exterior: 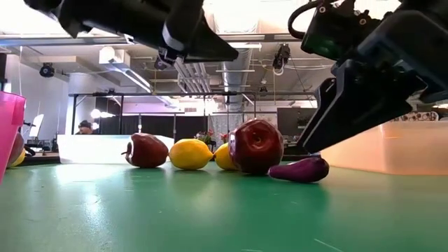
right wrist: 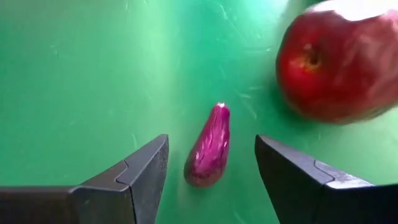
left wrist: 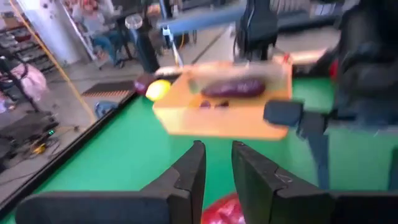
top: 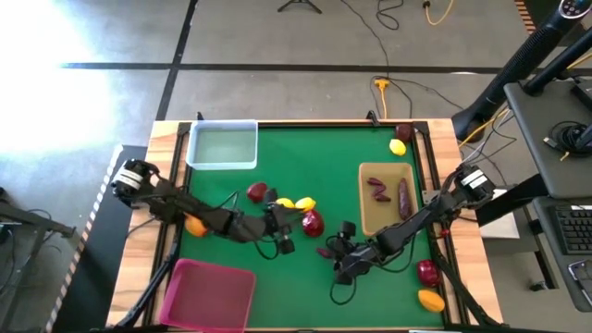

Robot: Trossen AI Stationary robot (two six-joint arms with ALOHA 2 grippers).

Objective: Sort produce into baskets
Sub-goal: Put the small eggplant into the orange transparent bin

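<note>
Right end effector (right wrist: pixel 211 168) filled the near foreground of its wrist view, fingers spread wide, holding nothing. Purple piece (right wrist: pixel 210 154) lay on the table (right wrist: pixel 74 74) between the two fingers, touching neither.

Table, green, carried three containers: pink bin (top: pixel 208 291) at the near left corner, clear bin (top: pixel 223 145) at the far left, tan tray (top: pixel 387 196) to the right with purple pieces already in it.

Left end effector (top: pixel 283 236) hung mid-table just beside a dark red apple (top: pixel 313 222); fingers stood slightly apart, empty. Two lemons (top: pixel 294 203) and a second red fruit (top: pixel 256 192) lay near it. More produce sat along the right edge of the table: a lemon (top: pixel 398 147) far, a red fruit (top: pixel 426 272) and an orange one (top: pixel 430 299) near.

Purple piece: small, elongated, glossy skin. Judged light and stiff, likely slippery. It tapers to a point, so best taken across the thick middle, fingers closing on its long sides. The apple sat near the right finger; a wide closing sweep could nudge it.
</note>
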